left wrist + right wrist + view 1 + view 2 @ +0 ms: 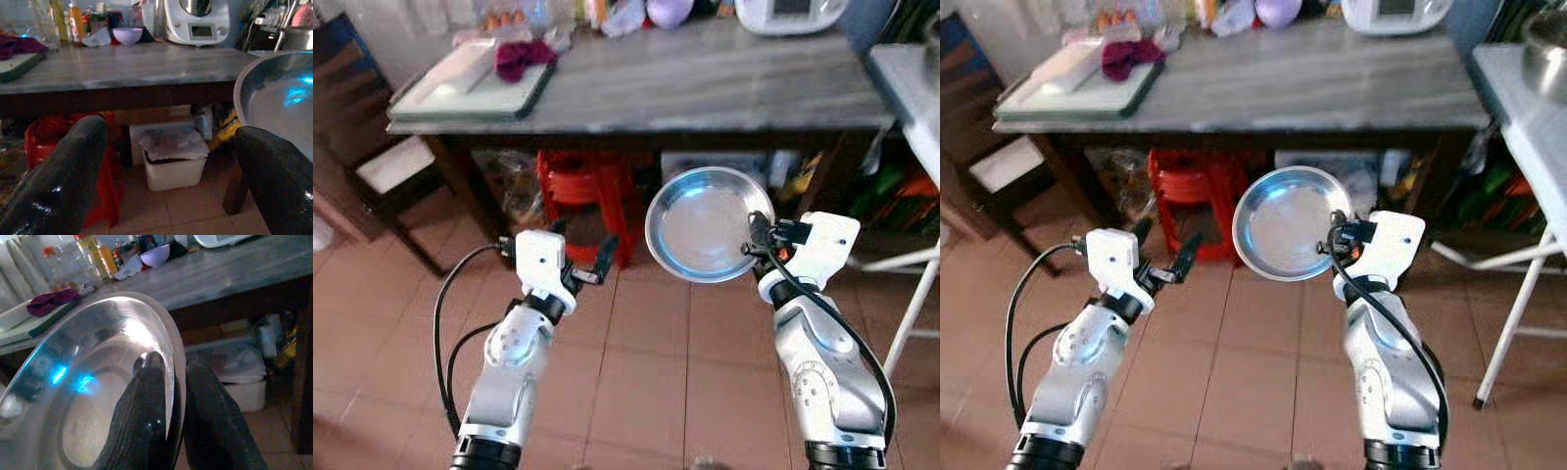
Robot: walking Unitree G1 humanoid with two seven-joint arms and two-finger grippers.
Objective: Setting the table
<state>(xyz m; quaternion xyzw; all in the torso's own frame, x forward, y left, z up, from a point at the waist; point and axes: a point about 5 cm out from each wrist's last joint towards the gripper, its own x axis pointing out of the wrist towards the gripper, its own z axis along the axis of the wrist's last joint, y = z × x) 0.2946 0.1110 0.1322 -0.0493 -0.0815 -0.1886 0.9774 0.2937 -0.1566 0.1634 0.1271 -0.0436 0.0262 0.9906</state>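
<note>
Right gripper (756, 238) pinches steel plate (705, 223) by its rim (left gripper (582, 257) apart, empty); level the plate before reaching table (705, 93) front edge.

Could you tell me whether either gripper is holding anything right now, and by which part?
The right gripper holds a steel plate by its rim, one finger inside and one outside. The left gripper is open and empty.
</note>
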